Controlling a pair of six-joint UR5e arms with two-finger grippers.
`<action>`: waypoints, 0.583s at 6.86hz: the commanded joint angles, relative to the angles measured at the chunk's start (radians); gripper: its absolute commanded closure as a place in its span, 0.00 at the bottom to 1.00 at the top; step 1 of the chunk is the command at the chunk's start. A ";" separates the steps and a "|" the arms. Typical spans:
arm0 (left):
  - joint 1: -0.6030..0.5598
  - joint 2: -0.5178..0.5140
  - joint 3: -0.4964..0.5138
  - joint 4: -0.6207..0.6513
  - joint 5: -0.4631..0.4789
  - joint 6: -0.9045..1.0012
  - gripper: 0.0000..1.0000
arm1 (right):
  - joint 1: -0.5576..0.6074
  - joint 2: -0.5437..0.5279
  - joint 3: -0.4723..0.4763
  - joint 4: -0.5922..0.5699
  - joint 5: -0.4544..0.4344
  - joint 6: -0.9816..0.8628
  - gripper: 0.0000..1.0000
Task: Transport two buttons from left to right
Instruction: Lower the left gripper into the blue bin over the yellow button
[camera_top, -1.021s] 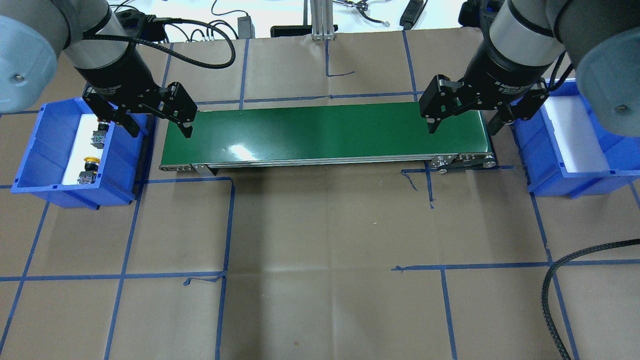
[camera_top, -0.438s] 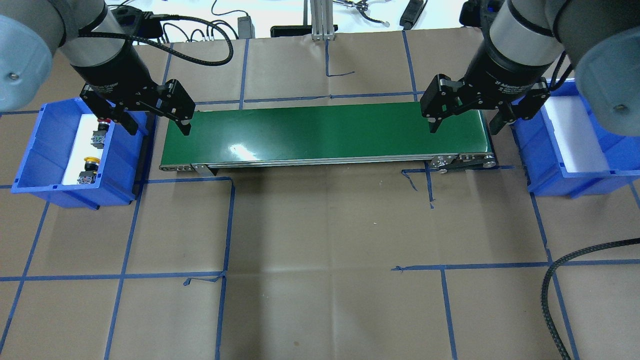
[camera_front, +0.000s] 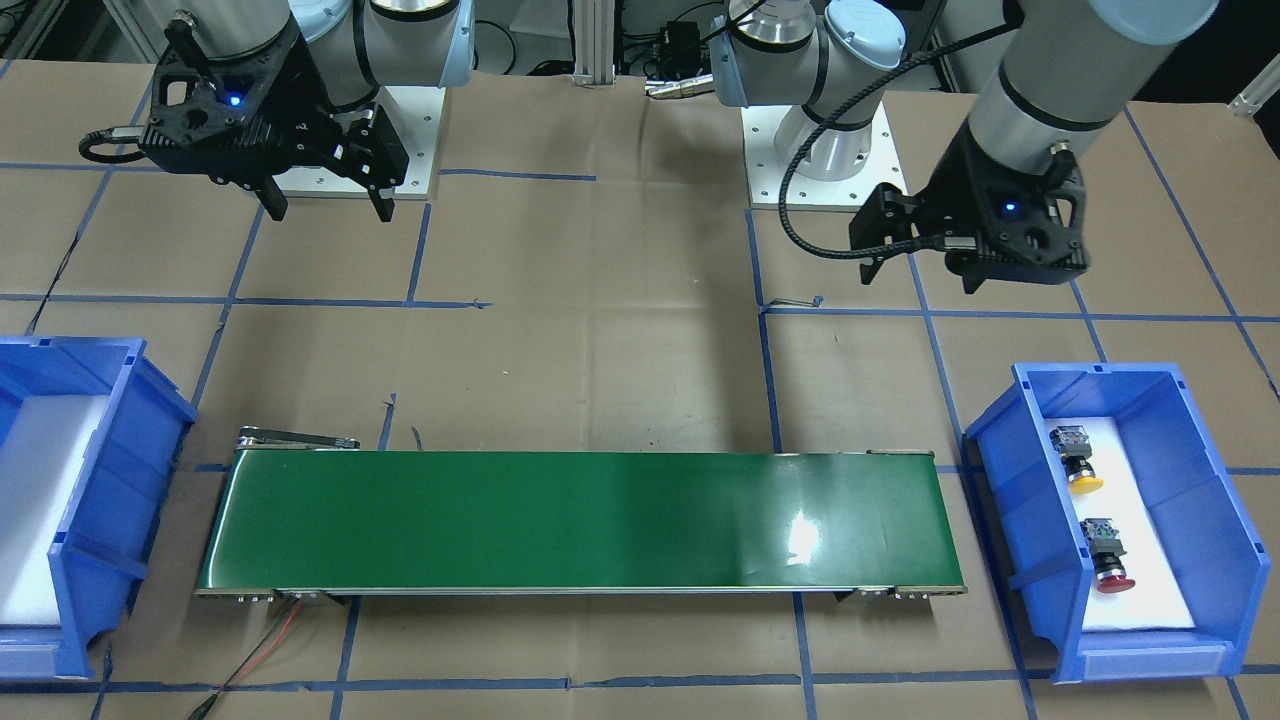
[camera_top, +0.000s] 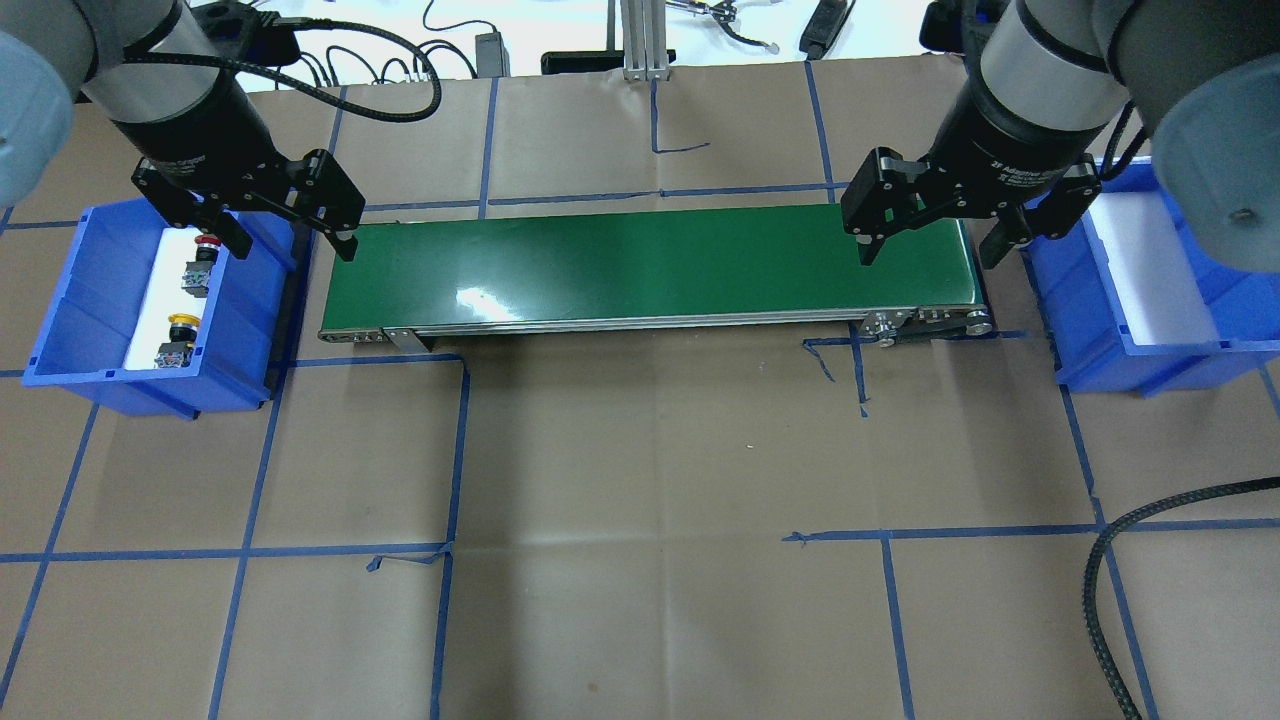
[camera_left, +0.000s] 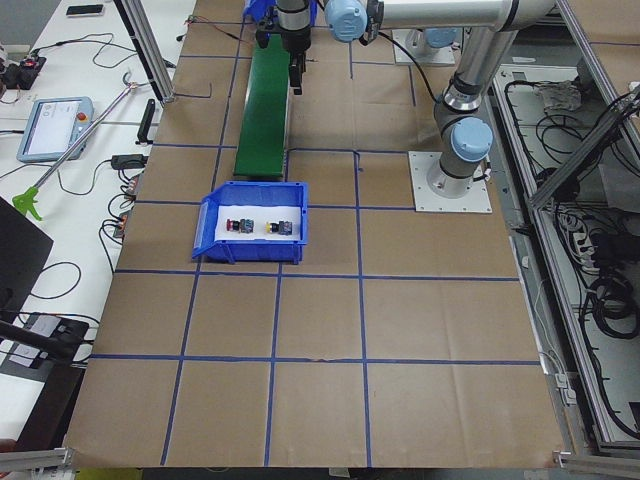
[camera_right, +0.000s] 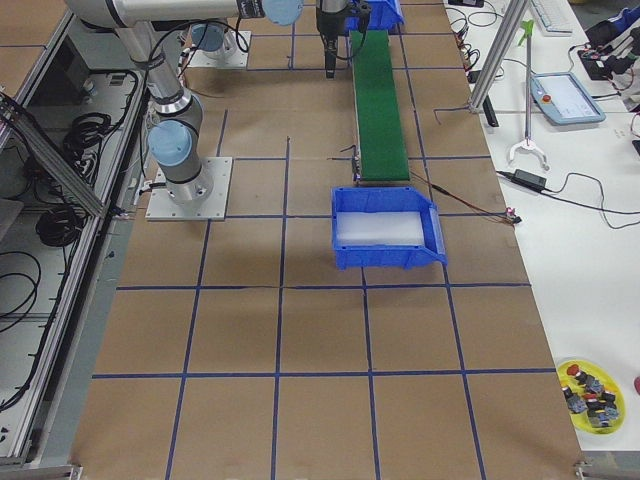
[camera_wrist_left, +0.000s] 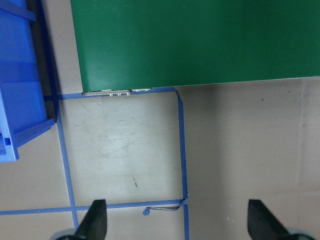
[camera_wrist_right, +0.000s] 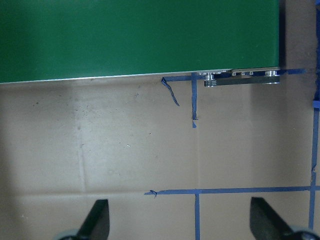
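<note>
Two buttons lie in the blue left bin (camera_top: 60, 330) on a white liner: the red button (camera_top: 200, 262) farther back, the yellow button (camera_top: 176, 338) nearer the front. The front-facing view shows the same red button (camera_front: 1105, 562) and yellow button (camera_front: 1074, 462). My left gripper (camera_top: 293, 248) hangs open and empty over the table in front of the green conveyor belt's left part; both fingertips stand clear of the bin, to its right. My right gripper (camera_top: 928, 258) is open and empty above the table in front of the belt's right part, beside the blue right bin (camera_top: 1100, 350), which holds only a white liner.
Brown paper with blue tape lines covers the table. A black braided cable (camera_top: 1110, 560) curls in at the front right. An aluminium post (camera_top: 645, 40) and loose cables stand behind the belt. A yellow dish (camera_right: 590, 395) of spare parts sits on a side bench.
My left gripper has moved left and slightly back, over the table in front of the belt's left part, toward the left bin. The right gripper has stayed nearly still. Both remain open.
</note>
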 joint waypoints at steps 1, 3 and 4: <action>0.214 -0.048 0.012 0.042 0.002 0.135 0.00 | 0.000 -0.001 0.000 0.002 0.000 0.001 0.00; 0.357 -0.129 0.014 0.180 0.017 0.229 0.00 | 0.000 -0.002 0.001 0.002 -0.001 0.001 0.00; 0.405 -0.157 0.014 0.214 0.016 0.291 0.00 | 0.000 -0.001 0.001 0.002 -0.002 0.001 0.00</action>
